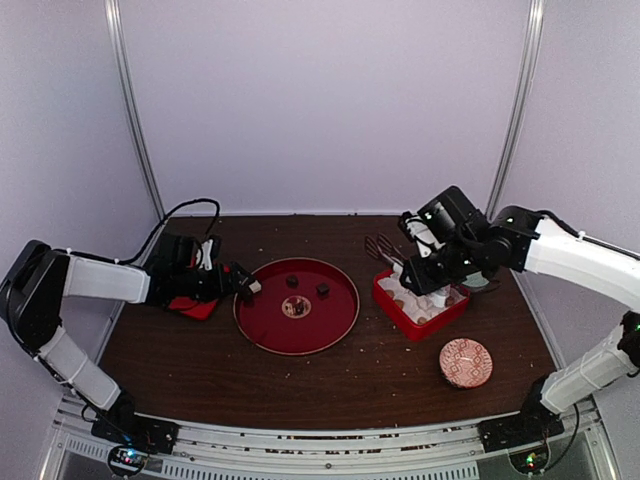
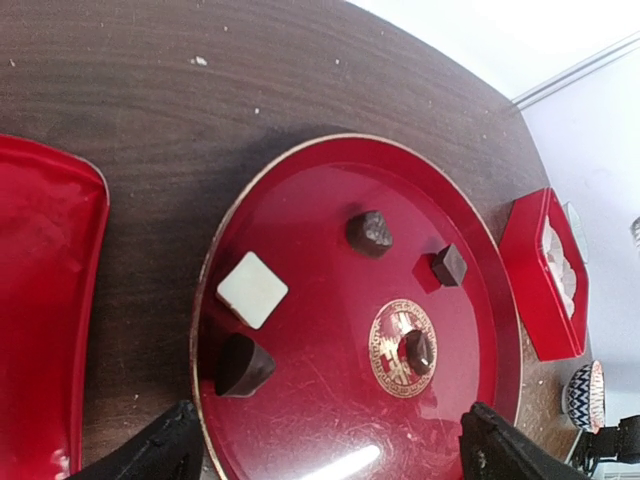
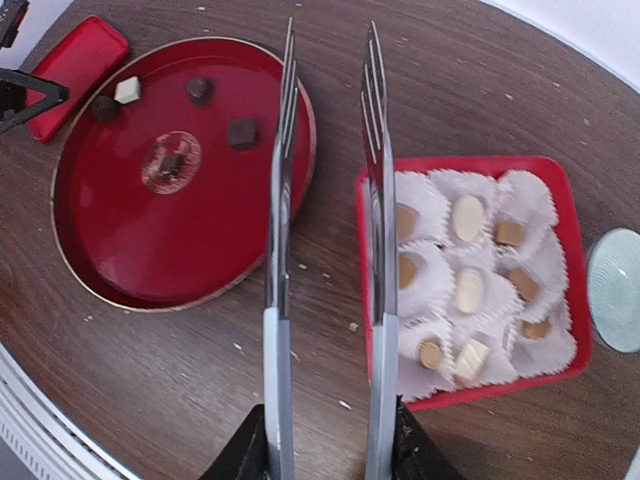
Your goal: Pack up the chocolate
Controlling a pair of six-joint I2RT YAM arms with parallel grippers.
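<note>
**Chocolate packing: five pieces loose on tray, tongs empty**

Table [image 1: 200, 385]: dark wood, with pale crumbs scattered over it.

Round red tray [image 1: 338, 322]: mid-table, between the two arms.

Red box [image 3: 470, 163]: just right of the tray, lined with white paper cups [image 3: 437, 190]. Most visible cups hold a tan or cream piece.

Tongs [image 3: 279, 250]: clamped at the handle end by the right gripper [image 3: 325, 450]. The blades stand apart with nothing between the tines, which hang over the gap between tray and box.

Left gripper [image 2: 325, 460]: fingers spread wide, holding nothing, poised at the tray's left rim.

Chocolate [image 2: 369, 232]: five pieces lie apart on the tray. There is a white square [image 2: 252, 290], a dark cube [image 2: 449, 265] and three dark rounded ones, one of them on the gold emblem.

Handling, as judged: each piece is very light and stiff, but its smooth face is likely to slip on metal tines and to scuff or crack under a hard pinch. Take the cube and the square across two flat opposite sides. Take the rounded pieces low, at their widest part (a high grip would likely squirt them out). Close gently, only enough to lift
</note>
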